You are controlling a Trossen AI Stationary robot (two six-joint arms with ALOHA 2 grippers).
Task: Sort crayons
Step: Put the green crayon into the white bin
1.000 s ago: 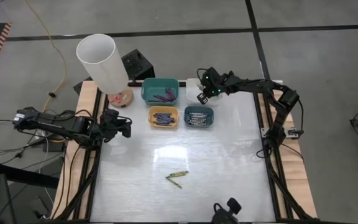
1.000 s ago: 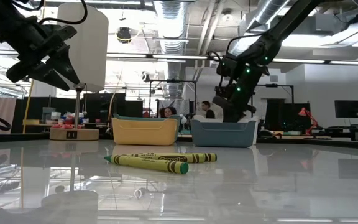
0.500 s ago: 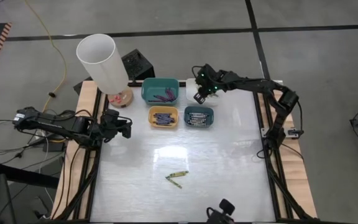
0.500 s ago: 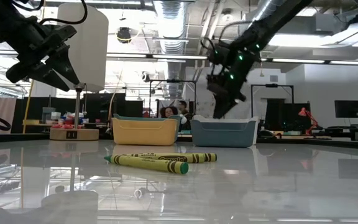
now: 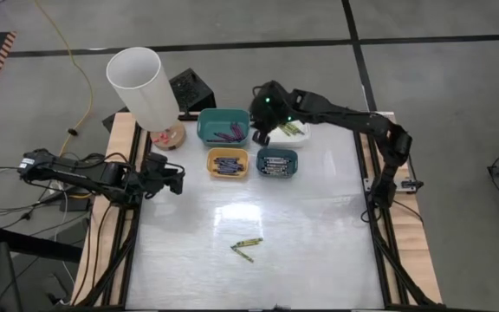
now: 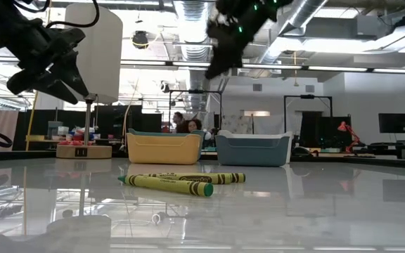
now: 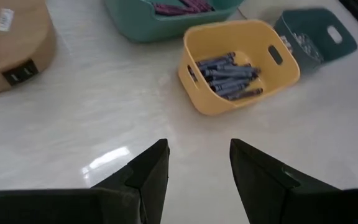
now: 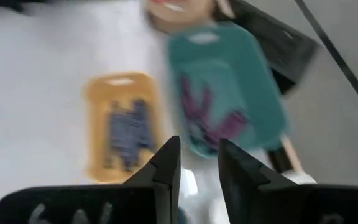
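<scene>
Two thin yellow-green wax crayons (image 5: 246, 247) lie crossed, well in front of the yellow plastic bin (image 5: 228, 163): light, stiff, roll-prone, so pinch mid-barrel. Left gripper (image 5: 178, 179) beside that bin, jaws open, empty. Right gripper (image 5: 261, 137) just behind it, jaws narrowly parted, empty.

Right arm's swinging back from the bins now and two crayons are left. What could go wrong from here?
1. The two yellow-green crayons lie touching and crossed, so the right pincer may drag or grab both at once.
2. The bins crowd together: a crayon meant for the white tray could drop into the dark blue bin beside it.
3. The left pincer hangs open near the yellow bin; a careless move could nudge it.
</scene>
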